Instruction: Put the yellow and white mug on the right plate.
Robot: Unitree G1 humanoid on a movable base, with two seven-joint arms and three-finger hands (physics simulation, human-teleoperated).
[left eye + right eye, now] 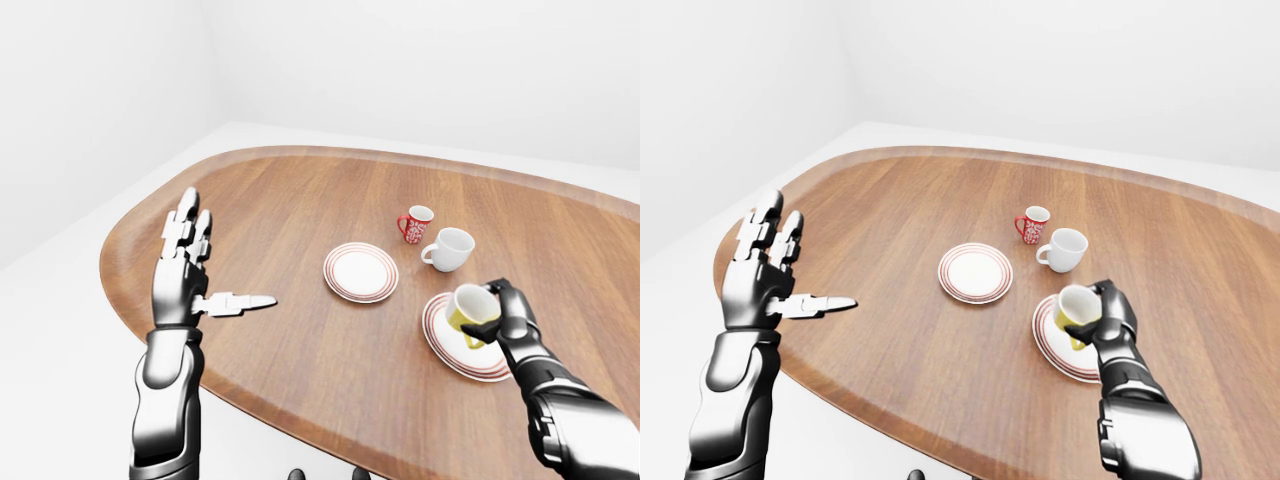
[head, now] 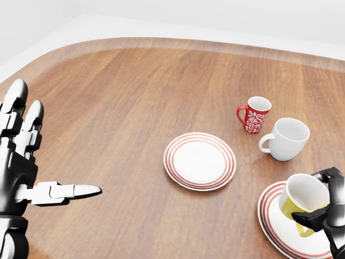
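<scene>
My right hand is clamped on the yellow and white mug, held tilted over the right plate near the bench's right edge; I cannot tell whether the mug's base touches the plate. The head view cuts off that plate and hand at its lower right corner. The middle plate sits bare at the bench's centre. Beyond it, the red patterned mug and white mug stand just beside each other, both looking empty. My left hand, fingers spread, hovers over the bench's left edge.
</scene>
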